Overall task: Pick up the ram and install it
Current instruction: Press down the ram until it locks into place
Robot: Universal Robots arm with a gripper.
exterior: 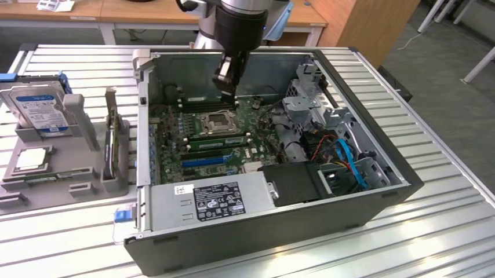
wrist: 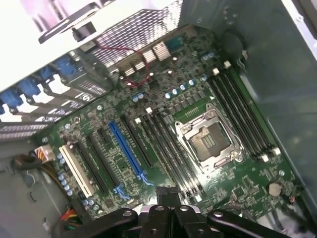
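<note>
Gripper point(exterior: 224, 80) is hanging inside the open case point(exterior: 402, 174), up near the back wall, right above the motherboard point(exterior: 255, 153). In the wrist view its fingertips point(wrist: 166, 194) look pressed together, with nothing visible sticking out from between them, so it looks closed and empty-handed.

The ram point(exterior: 53, 175) looks like the narrow greenish strip lying flat in the front row of the grey fixture point(exterior: 81, 116). That fixture sits on the table point(exterior: 433, 231) at the exterior view's left, outside the case and well apart from the gripper. It's small in the shot, so that ID isn't rock solid. A hard drive point(exterior: 39, 107) stands upright in the same fixture behind it.

The wrist view looks straight down at the board point(wrist: 163, 94). The CPU socket point(wrist: 208, 139) is open, and long dark memory slots point(wrist: 173, 148) run along both sides of it. At least one slot already has a stick in it. The gripper sits over the edge of the board, near the slot ends.

The power supply point(exterior: 208, 200) is at the near end of the case.
</note>
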